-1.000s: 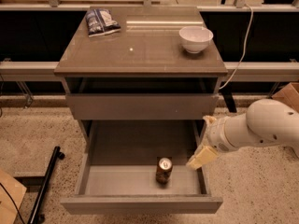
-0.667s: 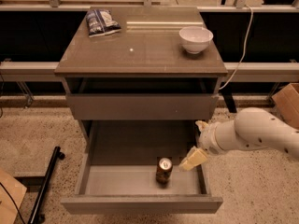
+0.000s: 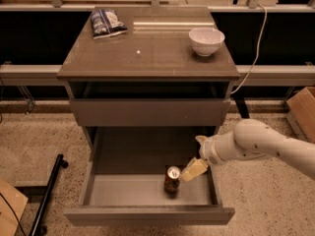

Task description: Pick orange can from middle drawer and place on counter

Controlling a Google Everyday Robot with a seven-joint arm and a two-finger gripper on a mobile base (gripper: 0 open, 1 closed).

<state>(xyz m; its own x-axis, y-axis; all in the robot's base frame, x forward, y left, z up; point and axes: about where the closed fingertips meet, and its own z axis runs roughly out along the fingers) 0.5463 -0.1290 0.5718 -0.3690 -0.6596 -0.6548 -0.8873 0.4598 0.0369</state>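
The orange can [image 3: 172, 181] stands upright on the floor of the open middle drawer [image 3: 147, 214], right of centre, its silver top showing. My gripper [image 3: 191, 171] reaches in from the right on a white arm [image 3: 256, 144]; its pale fingers [image 3: 194, 169] sit just right of the can's top, close to it or touching it. The counter [image 3: 147, 53] is the brown slab on top of the cabinet.
A white bowl [image 3: 206, 40] stands at the counter's right rear. A blue snack bag [image 3: 107, 22] lies at its left rear. A closed grey drawer front [image 3: 147, 112] sits above the open drawer. A black stand leg [image 3: 47, 195] lies on the floor left; a cardboard box [image 3: 302, 109] is at right.
My arm has moved left and down into the drawer, bringing the gripper from the drawer's right wall up to the can. The can has not moved.
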